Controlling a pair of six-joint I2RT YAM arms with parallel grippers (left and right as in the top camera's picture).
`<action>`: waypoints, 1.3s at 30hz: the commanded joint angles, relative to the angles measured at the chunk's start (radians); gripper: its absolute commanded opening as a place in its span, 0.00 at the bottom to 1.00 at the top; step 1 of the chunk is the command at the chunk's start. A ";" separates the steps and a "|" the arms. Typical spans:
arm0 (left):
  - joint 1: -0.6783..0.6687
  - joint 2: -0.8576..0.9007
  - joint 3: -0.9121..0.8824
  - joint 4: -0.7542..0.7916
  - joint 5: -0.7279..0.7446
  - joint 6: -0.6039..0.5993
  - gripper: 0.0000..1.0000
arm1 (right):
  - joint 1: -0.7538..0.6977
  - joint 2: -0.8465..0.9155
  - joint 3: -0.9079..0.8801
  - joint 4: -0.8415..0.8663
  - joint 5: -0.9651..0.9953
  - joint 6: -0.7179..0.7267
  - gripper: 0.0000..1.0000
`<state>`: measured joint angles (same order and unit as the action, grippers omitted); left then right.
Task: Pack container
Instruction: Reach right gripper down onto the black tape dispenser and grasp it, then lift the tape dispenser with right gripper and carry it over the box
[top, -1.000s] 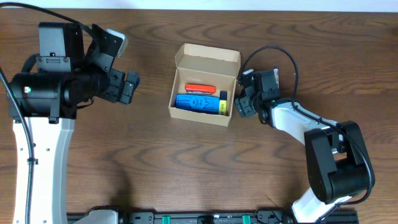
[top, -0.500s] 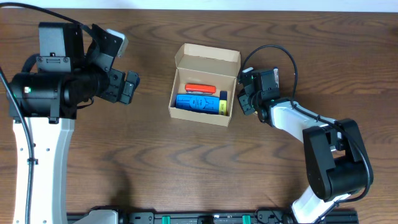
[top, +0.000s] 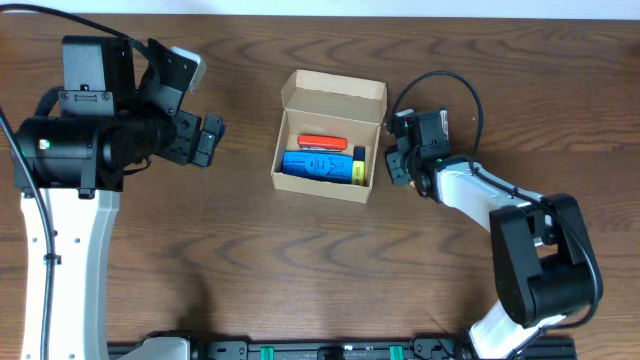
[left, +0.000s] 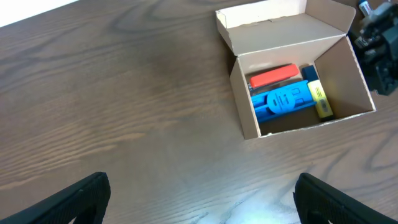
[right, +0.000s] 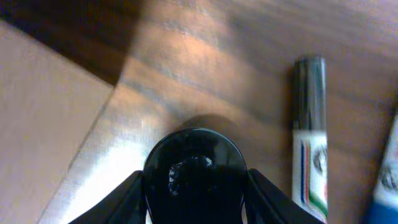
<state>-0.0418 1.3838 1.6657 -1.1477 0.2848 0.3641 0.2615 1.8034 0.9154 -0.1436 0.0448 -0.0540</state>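
Note:
The container (top: 322, 186) is a tan cardboard box with its flap lid standing open at the back. It holds a red item (top: 322, 142), a blue item (top: 310, 165) and a yellow-and-dark pen (top: 358, 167). It also shows in the left wrist view (left: 292, 37). My right gripper (top: 397, 160) is just off the box's right wall, shut on a black round-ended object (right: 193, 162). My left gripper (top: 210, 140) is open and empty, held above the table left of the box, its fingers in the left wrist view (left: 199, 199).
In the right wrist view a white pen with a black cap (right: 309, 130) lies on the wood, with a blue edge (right: 388, 174) beside it and cardboard (right: 43, 112) to the left. The table (top: 300, 260) is dark wood.
My right gripper has closed beside the box. The left arm and the box contents have not moved.

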 joint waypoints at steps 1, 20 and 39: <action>0.002 -0.002 0.005 -0.001 0.000 0.006 0.95 | 0.006 -0.109 0.024 -0.035 0.051 0.061 0.44; 0.002 -0.002 0.005 -0.001 0.000 0.006 0.95 | 0.133 -0.428 0.026 0.097 -0.188 0.010 0.43; 0.002 -0.002 0.005 -0.001 0.000 0.006 0.95 | 0.322 -0.060 0.239 0.039 -0.188 -0.251 0.32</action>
<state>-0.0418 1.3838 1.6657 -1.1477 0.2848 0.3641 0.5610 1.6939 1.1095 -0.0788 -0.1394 -0.2153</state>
